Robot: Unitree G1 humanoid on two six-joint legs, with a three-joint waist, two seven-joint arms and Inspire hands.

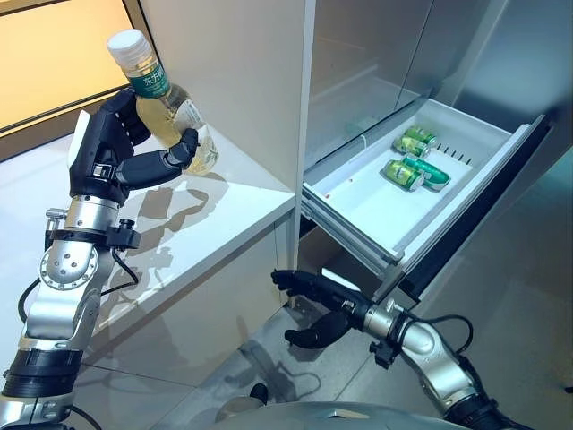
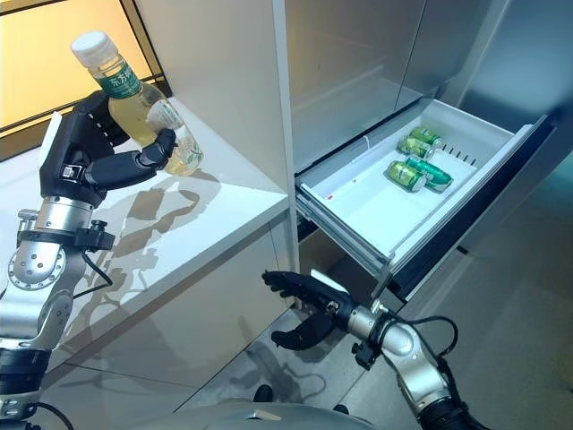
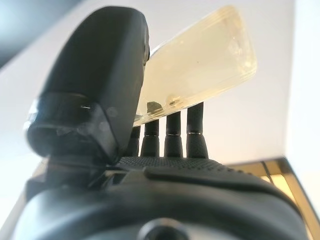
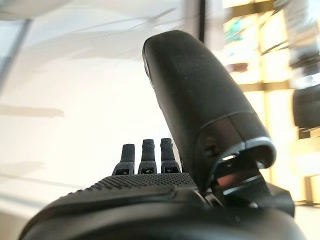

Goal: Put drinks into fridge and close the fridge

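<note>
Clear glossy plastic bottle

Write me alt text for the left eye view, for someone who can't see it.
The robot's left hand holds a tilted bottle of pale yellow drink above a white counter. To the right, an open white fridge drawer holds green cans lying on their sides. The right hand hangs open and empty below the drawer.

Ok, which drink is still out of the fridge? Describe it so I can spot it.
Start at the white counter left of the open fridge drawer. Above it the left hand holds a bottle tilted, clear of the surface. Unlike the green cans lying in the drawer, it is clear plastic with pale yellow liquid and a white cap.
</note>
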